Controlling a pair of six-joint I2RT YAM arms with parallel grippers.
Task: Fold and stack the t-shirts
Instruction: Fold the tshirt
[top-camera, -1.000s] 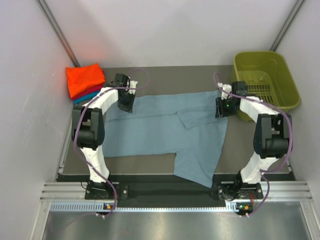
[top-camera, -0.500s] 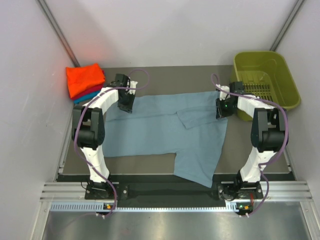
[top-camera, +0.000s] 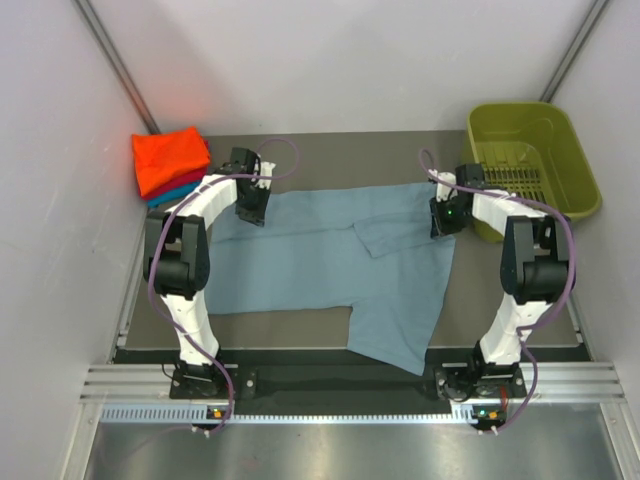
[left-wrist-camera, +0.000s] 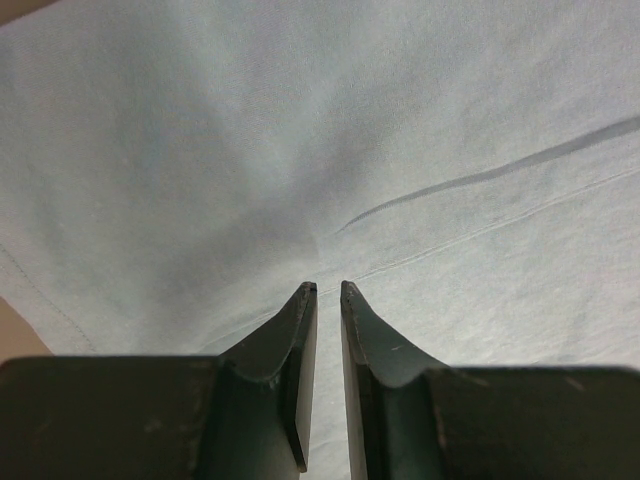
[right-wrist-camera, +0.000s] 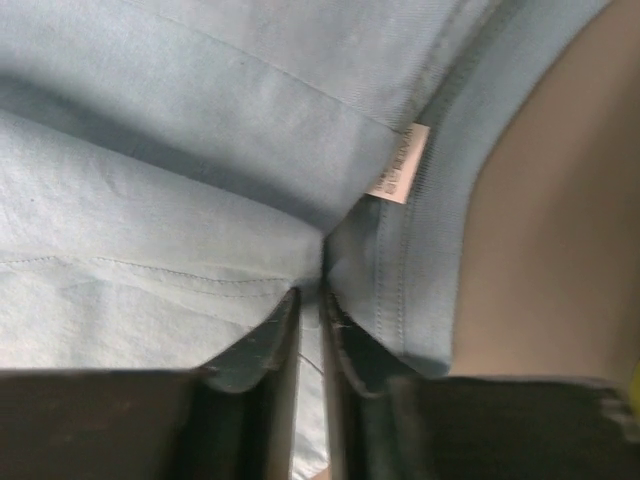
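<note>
A large grey-blue t-shirt (top-camera: 330, 260) lies spread on the table, one part hanging over the near edge. My left gripper (top-camera: 250, 212) is just above its far left corner. In the left wrist view the jaws (left-wrist-camera: 328, 290) stand nearly together with nothing between them. My right gripper (top-camera: 443, 225) is on the far right edge of the shirt. In the right wrist view it (right-wrist-camera: 312, 292) is shut on a fold of the cloth (right-wrist-camera: 150, 200) beside the collar band and its white label (right-wrist-camera: 400, 165). Folded orange, red and teal t-shirts (top-camera: 170, 160) are stacked at the far left.
An olive-green plastic basket (top-camera: 530, 165) stands at the far right corner, just right of my right gripper. White walls close in the table (top-camera: 350, 155) on three sides. Brown tabletop (right-wrist-camera: 550, 200) shows beside the collar.
My right gripper's jaws have closed onto the shirt by the collar, and that arm's elbow has shifted slightly. The left arm and the shirt have not moved.
</note>
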